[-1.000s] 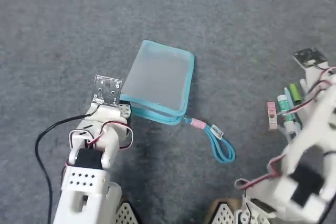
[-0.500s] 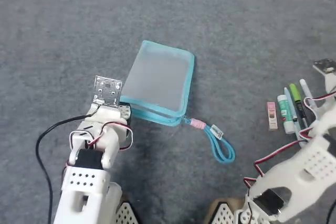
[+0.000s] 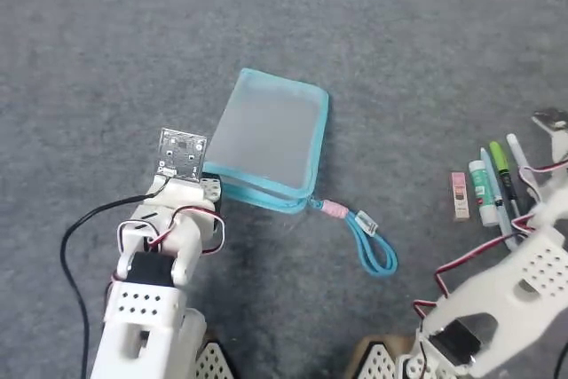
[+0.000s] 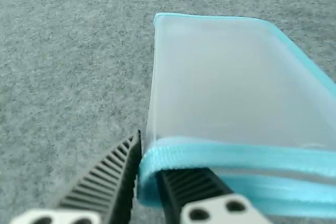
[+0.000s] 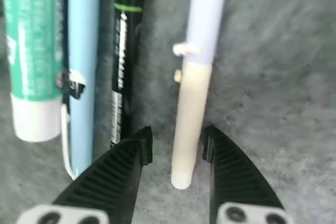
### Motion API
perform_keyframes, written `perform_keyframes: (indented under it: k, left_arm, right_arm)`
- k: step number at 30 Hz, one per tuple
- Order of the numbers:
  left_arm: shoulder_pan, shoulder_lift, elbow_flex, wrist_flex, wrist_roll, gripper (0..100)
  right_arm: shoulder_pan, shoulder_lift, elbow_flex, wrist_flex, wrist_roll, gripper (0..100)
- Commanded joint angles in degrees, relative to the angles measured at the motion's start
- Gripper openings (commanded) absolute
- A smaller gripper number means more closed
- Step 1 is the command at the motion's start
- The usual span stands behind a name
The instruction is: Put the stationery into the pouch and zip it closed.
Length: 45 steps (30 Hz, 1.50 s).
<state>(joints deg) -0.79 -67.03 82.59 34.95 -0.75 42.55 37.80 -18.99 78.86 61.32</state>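
- High view: the pouch (image 3: 271,139) lies flat on the grey surface (image 3: 89,68). The stationery (image 3: 491,185) lies in a row well off the pouch's right side, long axes pointing away from the arms. The right arm (image 3: 515,290) is the nearer to it.
- Left wrist view: the left pincer (image 4: 149,182) is pinching the pouch's zip-edge corner.
- Right wrist view: the right pincer (image 5: 173,156) is spread and straddles the white pen (image 5: 197,77) at its near end. The pen's axis runs straight ahead between the jaws, with the green marker (image 5: 123,51) just beside. Judged: closing should take the pen.
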Motion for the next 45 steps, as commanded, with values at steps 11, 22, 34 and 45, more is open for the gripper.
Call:
perform_keyframes:
  k: [11, 22, 34, 45]
  left_arm:
    - [-0.3, 0.1, -0.9, -0.4, -0.2, 1]
    - [9.8, 0.5, -1.0, -3.7, 5.7, 1]
    - [9.6, 0.5, -1.0, -5.5, 5.8, 1]
    - [4.7, 0.5, -1.1, -6.7, 6.2, 1]
  right_arm:
    - [3.0, -1.5, -2.1, 0.0, -6.5, 0.3]
    - [-4.0, -19.9, -1.7, 13.9, -14.9, 0.6]
    - [-17.9, -46.8, 1.4, 23.9, -24.5, 0.6]
    - [-61.0, -89.1, 46.3, 21.1, -22.5, 0.6]
